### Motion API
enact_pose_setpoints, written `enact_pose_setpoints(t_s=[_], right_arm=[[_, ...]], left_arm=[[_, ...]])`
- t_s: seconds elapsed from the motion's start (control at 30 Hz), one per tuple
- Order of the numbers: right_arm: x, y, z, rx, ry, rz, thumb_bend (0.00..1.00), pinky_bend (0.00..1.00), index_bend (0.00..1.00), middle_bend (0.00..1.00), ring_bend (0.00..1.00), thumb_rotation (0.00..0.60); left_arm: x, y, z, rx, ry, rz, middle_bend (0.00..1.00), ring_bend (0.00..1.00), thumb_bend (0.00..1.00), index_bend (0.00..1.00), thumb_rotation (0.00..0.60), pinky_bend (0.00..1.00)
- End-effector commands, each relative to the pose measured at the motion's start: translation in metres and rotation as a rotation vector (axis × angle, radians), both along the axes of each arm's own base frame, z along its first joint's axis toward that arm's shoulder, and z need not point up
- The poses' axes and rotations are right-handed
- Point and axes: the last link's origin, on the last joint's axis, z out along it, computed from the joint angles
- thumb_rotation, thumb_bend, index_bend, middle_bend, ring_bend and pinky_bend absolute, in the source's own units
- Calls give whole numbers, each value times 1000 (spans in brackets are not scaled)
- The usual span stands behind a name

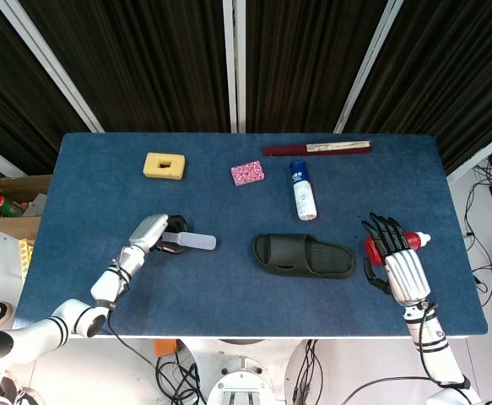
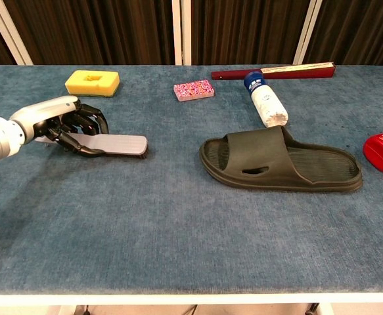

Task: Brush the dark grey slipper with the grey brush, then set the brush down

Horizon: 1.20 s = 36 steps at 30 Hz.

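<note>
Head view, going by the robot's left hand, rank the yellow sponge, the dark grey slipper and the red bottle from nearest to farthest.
From the left hand:
1. Yellow sponge, behind the hand toward the table's far edge.
2. Dark grey slipper, lying mid-table toward the robot's right.
3. Red bottle, far across by the right hand.

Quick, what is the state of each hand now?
Left hand: holding the grey brush by its handle.
Right hand: open, fingers spread, holding nothing.
</note>
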Motion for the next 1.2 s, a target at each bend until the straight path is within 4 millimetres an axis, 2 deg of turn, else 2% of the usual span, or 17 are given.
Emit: enact_pose_setpoints(t_s=[0.03, 0.23, 0.5, 0.63, 0.9, 1.2], right_arm=[[0, 0, 0, 1, 0, -1, 535, 0, 0, 0, 0, 600], [-1, 0, 1, -4, -1, -1, 535, 0, 0, 0, 0, 600], [-1, 1, 1, -7, -2, -3, 536, 0, 0, 0, 0, 600], [-2, 1, 1, -7, -2, -3, 537, 0, 0, 0, 0, 600], [-1, 1, 1, -10, -1, -3, 540, 0, 0, 0, 0, 600], [-1, 1, 1, -6, 3, -2, 545, 0, 0, 0, 0, 600]], left_arm=[[-1, 0, 0, 3, 3, 1, 471, 447, 481, 615, 600, 678], [0, 0, 0, 0, 24, -9, 404, 363, 475, 492, 600, 599], [2, 0, 2, 15, 30, -22, 288, 260, 464, 410, 600, 479], [1, 0, 2, 9, 40, -21, 250, 232, 451, 315, 600, 449], [2, -1, 2, 10, 39, -21, 244, 227, 450, 307, 600, 440], [4, -7, 7, 27, 43, -64, 148, 131, 439, 275, 600, 328]])
